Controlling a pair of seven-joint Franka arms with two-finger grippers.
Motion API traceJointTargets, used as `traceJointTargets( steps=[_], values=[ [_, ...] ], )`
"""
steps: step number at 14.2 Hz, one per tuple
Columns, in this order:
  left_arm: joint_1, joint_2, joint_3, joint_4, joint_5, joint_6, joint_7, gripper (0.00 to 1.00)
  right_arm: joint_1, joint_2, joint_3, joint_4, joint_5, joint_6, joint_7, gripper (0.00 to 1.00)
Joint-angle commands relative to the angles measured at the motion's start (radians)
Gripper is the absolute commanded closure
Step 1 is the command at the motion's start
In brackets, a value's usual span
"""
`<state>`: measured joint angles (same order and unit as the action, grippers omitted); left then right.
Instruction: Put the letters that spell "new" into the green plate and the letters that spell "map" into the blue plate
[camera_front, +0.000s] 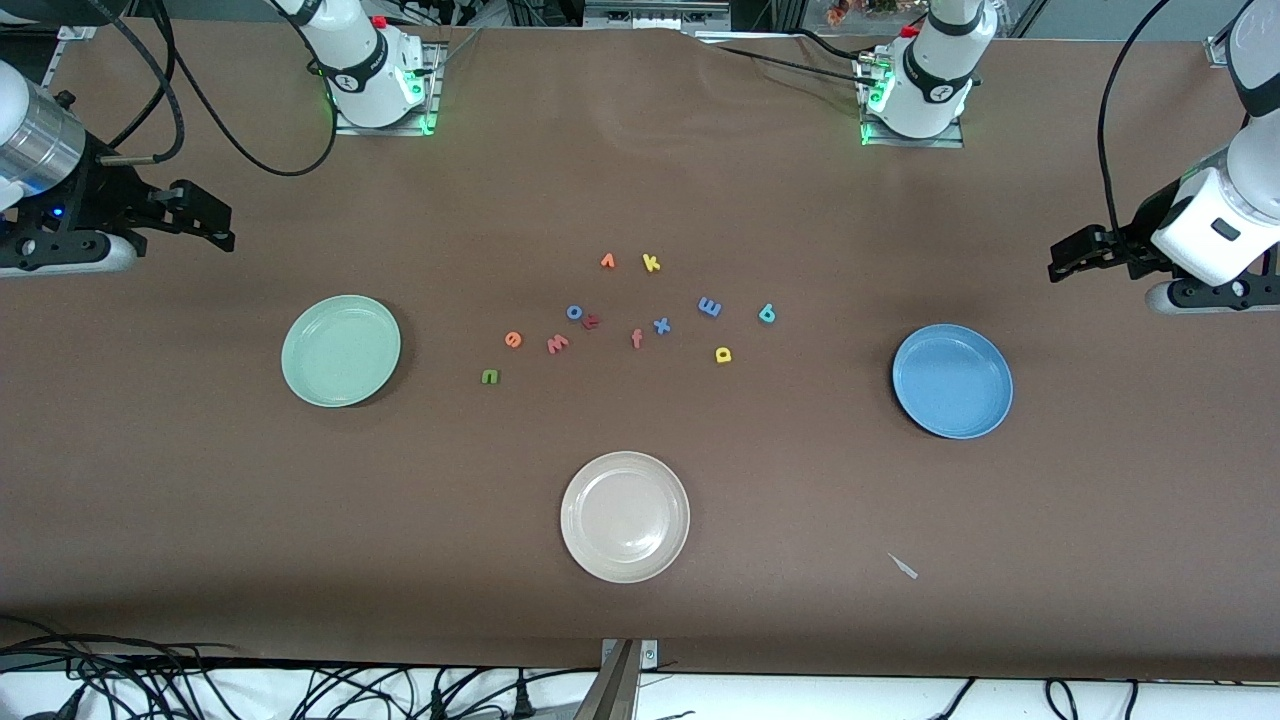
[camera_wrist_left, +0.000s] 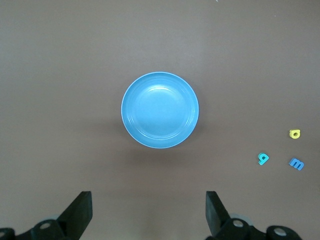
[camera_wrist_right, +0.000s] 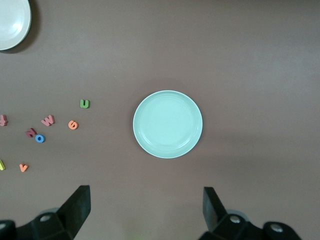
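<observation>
The green plate (camera_front: 340, 350) (camera_wrist_right: 168, 124) lies empty toward the right arm's end, the blue plate (camera_front: 952, 380) (camera_wrist_left: 160, 110) empty toward the left arm's end. Between them lie the green "n" (camera_front: 490, 376) (camera_wrist_right: 84, 103), orange "e" (camera_front: 513, 339) (camera_wrist_right: 73, 124) and pink "w" (camera_front: 557, 344) (camera_wrist_right: 48, 120). Closer to the blue plate are the blue "m" (camera_front: 709, 306) (camera_wrist_left: 296, 163), a teal looped letter (camera_front: 766, 314) (camera_wrist_left: 263, 158) and a yellow looped letter (camera_front: 723, 354) (camera_wrist_left: 294, 133). My right gripper (camera_front: 205, 215) (camera_wrist_right: 146, 207) hangs open over bare table beside the green plate. My left gripper (camera_front: 1065, 255) (camera_wrist_left: 149, 210) hangs open beside the blue plate.
A cream-white plate (camera_front: 625, 516) (camera_wrist_right: 12, 20) sits nearer the front camera. Other letters lie among the task letters: orange "v" (camera_front: 607, 261), yellow "k" (camera_front: 651, 263), blue "o" (camera_front: 575, 311), blue "x" (camera_front: 661, 325), reddish "f" (camera_front: 636, 339). A small pale scrap (camera_front: 903, 566) lies near the front edge.
</observation>
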<state>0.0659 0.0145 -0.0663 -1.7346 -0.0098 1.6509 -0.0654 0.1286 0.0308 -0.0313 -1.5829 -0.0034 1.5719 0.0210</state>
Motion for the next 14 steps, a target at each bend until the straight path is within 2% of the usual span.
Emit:
traceJointTargets(
  steps=[1, 14],
  values=[
    [-0.005, -0.018, -0.001, -0.013, 0.034, -0.006, 0.016, 0.0, -0.006, -0.005, 0.002, 0.0, 0.0, 0.003, 0.002, 0.0],
    [0.0, -0.016, -0.001, -0.011, 0.022, -0.013, 0.016, 0.0, -0.004, 0.001, 0.002, 0.0, 0.0, 0.003, -0.009, 0.0]
  ],
)
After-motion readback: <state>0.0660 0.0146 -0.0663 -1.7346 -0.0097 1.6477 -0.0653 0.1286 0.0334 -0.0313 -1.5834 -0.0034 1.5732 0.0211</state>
